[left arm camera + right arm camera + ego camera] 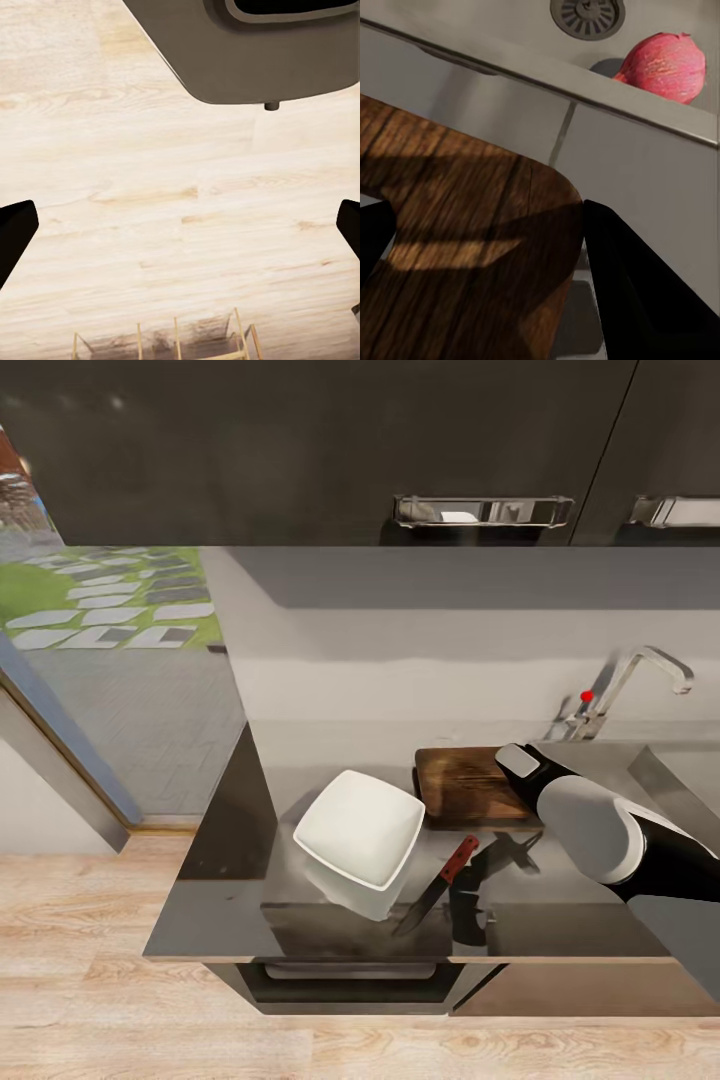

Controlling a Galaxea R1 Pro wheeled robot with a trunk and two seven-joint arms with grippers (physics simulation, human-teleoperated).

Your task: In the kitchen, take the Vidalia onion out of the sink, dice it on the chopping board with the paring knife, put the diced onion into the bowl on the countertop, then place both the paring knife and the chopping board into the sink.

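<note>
On the grey countertop (235,830) stands the white bowl (360,838). The paring knife (440,882) lies just right of it, reddish handle toward the dark wooden chopping board (468,785) behind. My right arm reaches over the board's right end. In the right wrist view my right gripper (489,208) is open, its fingers either side of the board's rounded corner (465,240). Beyond it lies the reddish Vidalia onion (664,66) in the sink (585,88), beside the drain. My left gripper (184,217) hangs open over the wooden floor, holding nothing.
The curved tap (645,672) with a red knob rises behind the sink (690,765). Dark wall cabinets (330,450) hang above the counter. A glass door (60,660) opens to the left. A wooden rack (169,341) stands on the floor below my left gripper.
</note>
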